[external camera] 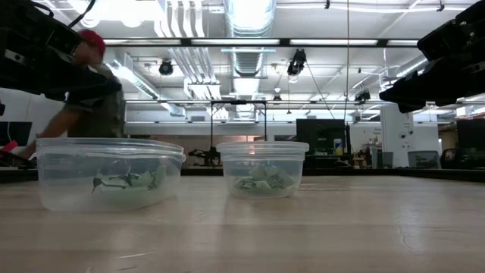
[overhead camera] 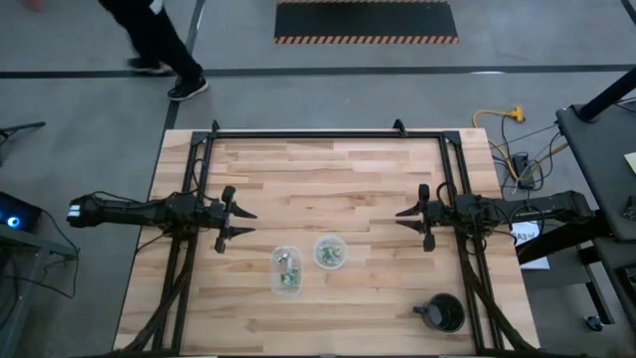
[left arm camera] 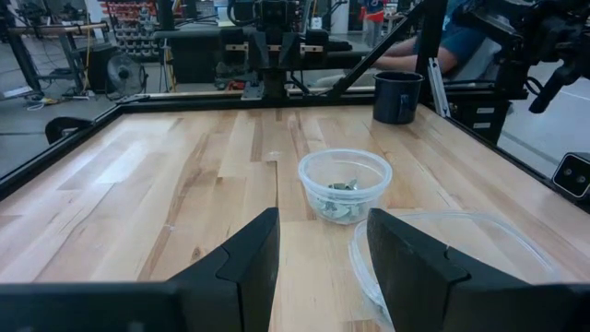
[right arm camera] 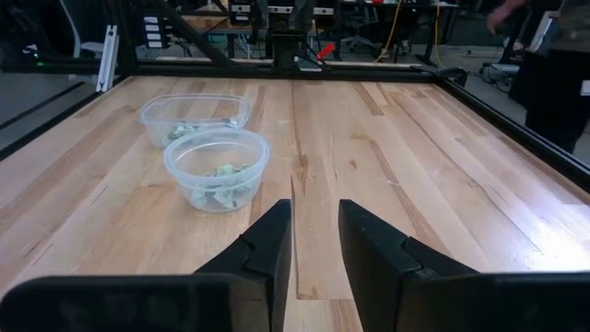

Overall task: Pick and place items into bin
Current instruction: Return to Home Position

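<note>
Our left fingers [overhead camera: 237, 217] are spread with nothing between them, held above the desk [overhead camera: 328, 169] and pointing across it. Our right fingers [overhead camera: 407, 216] face them, likewise spread and bare. The packets [overhead camera: 288, 270] lie to one side of that line, toward the edge where the black mug [overhead camera: 443, 313] stands. They are heaped in two clear cups [left arm camera: 313, 189] between the arms, one cup nearer each arm. In such heaps we cannot tell their long axes. We see no packet loose on the desk, so we judge there is nothing left to grasp.
</note>
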Controlling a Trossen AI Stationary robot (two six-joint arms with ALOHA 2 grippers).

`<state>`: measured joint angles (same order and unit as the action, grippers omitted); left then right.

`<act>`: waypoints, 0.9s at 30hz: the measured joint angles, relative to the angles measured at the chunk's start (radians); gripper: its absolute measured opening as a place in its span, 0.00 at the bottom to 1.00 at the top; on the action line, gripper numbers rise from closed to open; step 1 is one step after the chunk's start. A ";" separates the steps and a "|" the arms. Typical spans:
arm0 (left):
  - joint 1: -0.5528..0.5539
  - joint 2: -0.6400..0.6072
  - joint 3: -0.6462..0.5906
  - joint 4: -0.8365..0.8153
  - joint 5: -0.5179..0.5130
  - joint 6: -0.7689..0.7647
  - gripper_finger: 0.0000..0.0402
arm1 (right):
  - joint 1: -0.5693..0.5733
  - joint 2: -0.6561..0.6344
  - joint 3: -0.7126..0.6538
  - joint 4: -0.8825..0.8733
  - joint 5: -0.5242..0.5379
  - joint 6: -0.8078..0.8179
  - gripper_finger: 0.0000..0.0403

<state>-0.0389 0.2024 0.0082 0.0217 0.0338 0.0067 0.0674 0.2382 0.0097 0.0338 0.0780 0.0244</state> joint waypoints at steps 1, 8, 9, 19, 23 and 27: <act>0.000 0.000 0.000 0.000 0.000 0.000 0.37 | 0.000 0.000 0.000 0.000 0.000 -0.001 0.21; 0.000 0.000 0.000 0.000 0.000 0.000 0.37 | 0.000 0.000 0.000 0.000 0.000 0.001 0.20; 0.000 0.000 0.000 0.000 0.000 0.000 0.37 | 0.000 0.000 0.000 0.000 0.000 0.000 0.19; 0.000 0.000 0.000 0.000 0.000 0.000 0.37 | 0.000 0.000 0.000 0.000 0.000 -0.001 0.17; 0.000 0.000 0.000 0.000 0.000 0.000 0.37 | 0.000 0.000 0.000 0.000 0.000 -0.001 0.18; 0.000 0.000 0.000 0.000 0.000 0.000 0.37 | 0.000 0.000 0.000 0.000 0.000 -0.001 0.20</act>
<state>-0.0389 0.2024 0.0082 0.0219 0.0340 0.0067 0.0673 0.2383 0.0097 0.0338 0.0780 0.0236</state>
